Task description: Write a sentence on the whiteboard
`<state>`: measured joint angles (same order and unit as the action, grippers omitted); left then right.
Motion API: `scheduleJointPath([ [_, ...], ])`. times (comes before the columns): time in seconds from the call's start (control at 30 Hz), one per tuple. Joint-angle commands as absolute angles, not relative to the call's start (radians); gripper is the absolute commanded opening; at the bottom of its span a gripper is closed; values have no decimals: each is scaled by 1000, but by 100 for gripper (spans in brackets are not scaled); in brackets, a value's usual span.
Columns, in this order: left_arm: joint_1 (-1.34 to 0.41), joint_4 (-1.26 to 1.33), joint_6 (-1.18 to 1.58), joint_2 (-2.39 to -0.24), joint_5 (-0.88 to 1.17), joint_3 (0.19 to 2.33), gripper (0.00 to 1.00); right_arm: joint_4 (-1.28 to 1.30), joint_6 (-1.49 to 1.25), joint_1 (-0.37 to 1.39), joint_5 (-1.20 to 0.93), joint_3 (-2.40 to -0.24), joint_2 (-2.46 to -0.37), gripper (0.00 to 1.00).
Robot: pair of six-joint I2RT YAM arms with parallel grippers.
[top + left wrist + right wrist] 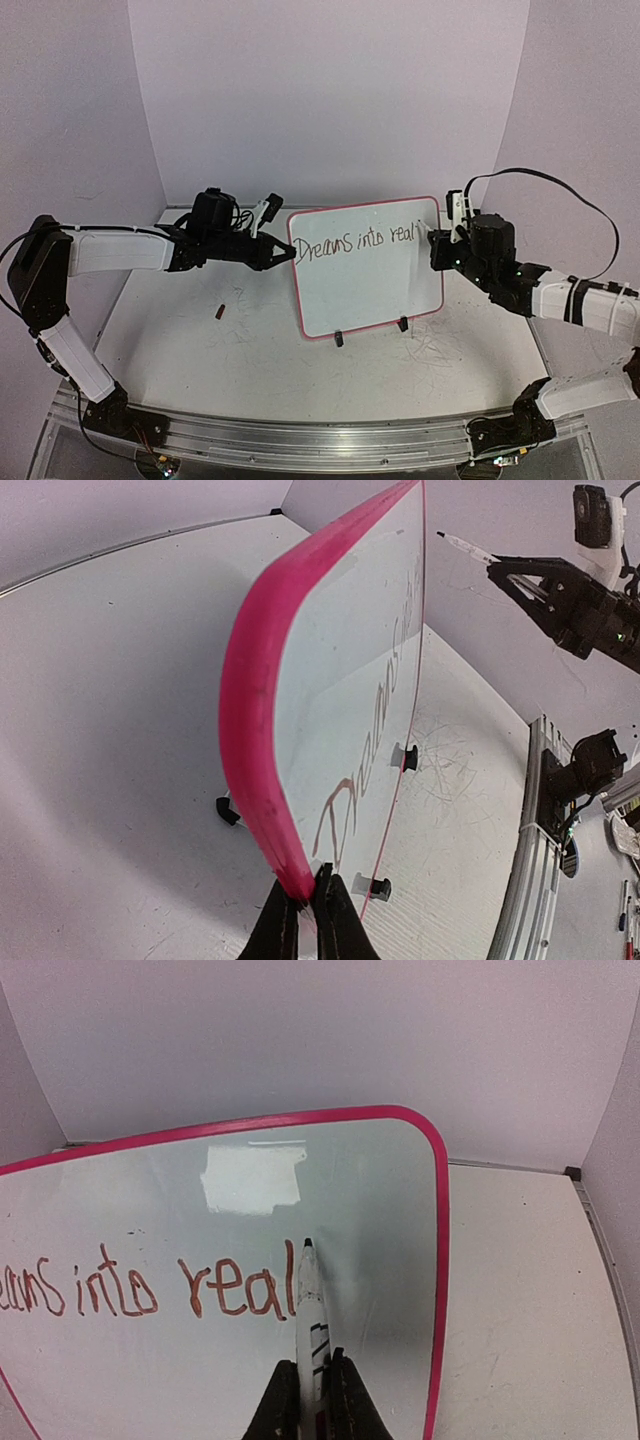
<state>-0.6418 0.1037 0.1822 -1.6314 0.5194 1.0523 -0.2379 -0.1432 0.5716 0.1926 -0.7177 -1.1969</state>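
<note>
The whiteboard (370, 290), pink-framed, stands tilted on black clip feet (339, 339) at the table's middle. The sentence (355, 243) on it reads "Dreams into real". My left gripper (293, 253) is shut on the board's left edge; in the left wrist view its jaws (308, 885) pinch the pink frame (255, 700). My right gripper (437, 240) is shut on a white marker (310, 1300). The marker's tip sits at the board just right of the "l" of the writing (150, 1290). The board (380, 1210) takes up the lower left and centre of the right wrist view. The right gripper (312, 1375) shows there at the bottom.
A small dark red object (220, 311) lies on the table left of the board. An aluminium rail (330, 440) runs along the near edge. White walls close in behind and at both sides. Faint scribbles (450, 765) mark the tabletop.
</note>
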Motion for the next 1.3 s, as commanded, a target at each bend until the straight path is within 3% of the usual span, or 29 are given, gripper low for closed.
scheduleJointPath([
  [0.0, -661, 66, 120, -1634, 503, 1042, 0, -239, -167, 568, 175, -699, -1182, 0],
  [1.27, -661, 67, 118, -1633, 505, 1042, 0, -219, -160, 568, 197, -707, -1235, 0],
])
